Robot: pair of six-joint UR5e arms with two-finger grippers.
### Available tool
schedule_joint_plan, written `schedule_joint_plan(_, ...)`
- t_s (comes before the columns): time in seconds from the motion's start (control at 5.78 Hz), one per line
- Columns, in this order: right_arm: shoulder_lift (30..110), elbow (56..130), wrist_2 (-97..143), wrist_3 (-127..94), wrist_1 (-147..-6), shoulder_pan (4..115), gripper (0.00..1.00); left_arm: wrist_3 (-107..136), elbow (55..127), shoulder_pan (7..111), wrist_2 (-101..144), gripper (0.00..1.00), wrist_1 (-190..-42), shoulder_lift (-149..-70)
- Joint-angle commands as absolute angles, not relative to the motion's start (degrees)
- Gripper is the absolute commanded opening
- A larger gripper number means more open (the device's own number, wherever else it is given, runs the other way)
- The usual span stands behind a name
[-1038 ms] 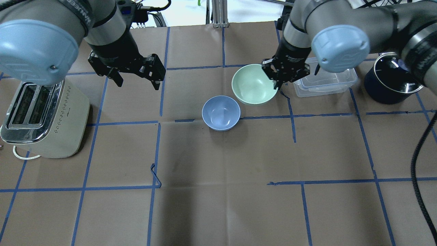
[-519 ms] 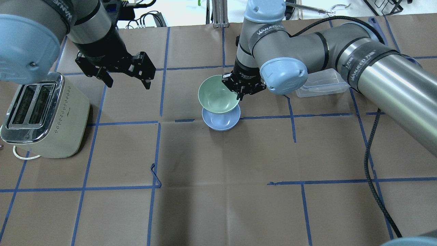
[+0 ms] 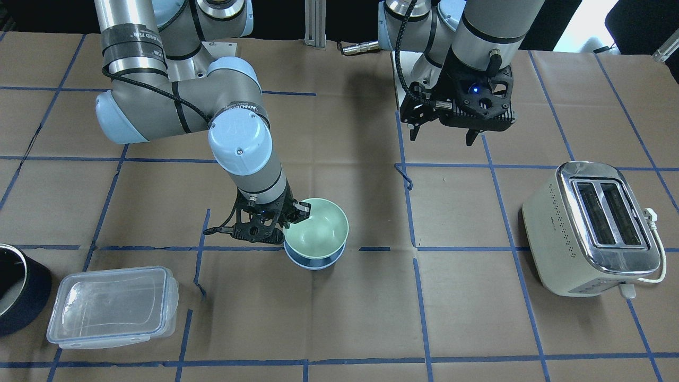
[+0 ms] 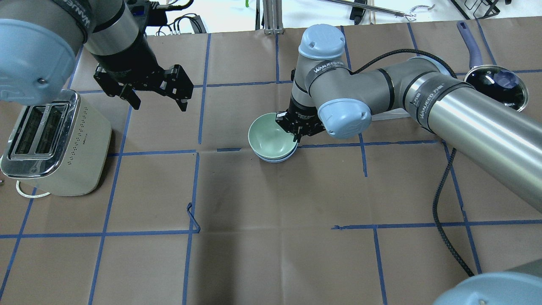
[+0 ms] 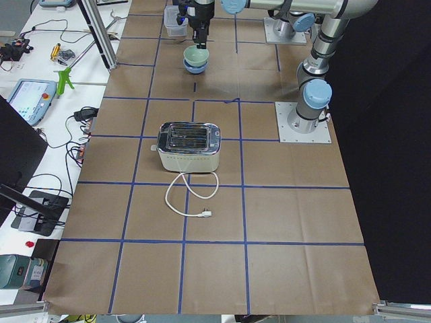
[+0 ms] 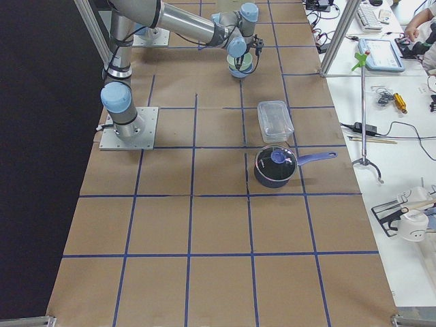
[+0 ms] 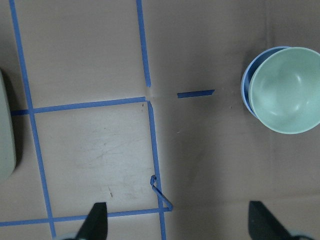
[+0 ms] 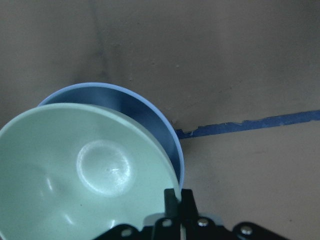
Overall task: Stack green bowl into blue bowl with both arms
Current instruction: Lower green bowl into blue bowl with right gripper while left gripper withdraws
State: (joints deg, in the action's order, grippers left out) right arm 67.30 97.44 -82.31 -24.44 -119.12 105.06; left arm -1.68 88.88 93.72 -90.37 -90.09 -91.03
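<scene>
The green bowl is held low in the mouth of the blue bowl at mid-table, offset a little toward the robot's left. Only the blue bowl's rim shows below it. My right gripper is shut on the green bowl's rim on the robot's right side. The right wrist view shows the fingers pinching the green bowl over the blue bowl. I cannot tell whether the green bowl rests fully. My left gripper is open and empty, high above the table far left of the bowls.
A cream toaster stands at the robot's left edge. A clear lidded container and a dark navy pot stand to the robot's right of the bowls. The right arm's cable hangs over the table.
My right gripper carried the green bowl leftward from beside the clear container to over the blue bowl, then lowered it into the blue bowl. The left gripper shifted slightly left, still open.
</scene>
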Motion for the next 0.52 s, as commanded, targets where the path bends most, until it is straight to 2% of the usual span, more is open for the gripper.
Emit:
schedule_joint_plan(0.0,67.32,98.26,-82.88,-24.61,-123.72,105.03,0.09,-1.67,88.95,93.78,-90.44,0.98,-90.09,-90.97)
schedule_joint_plan(0.17,67.24,98.26,-82.71,-24.96,-124.62,105.03,0.34,-1.67,88.95,93.69,-90.53,0.98,-90.09,-90.97)
schedule_joint_plan(0.35,67.32,97.74,-82.36,-25.05,-124.45,104.68,0.99,-1.67,88.95,93.78,-90.53,0.98,-90.09,-90.97)
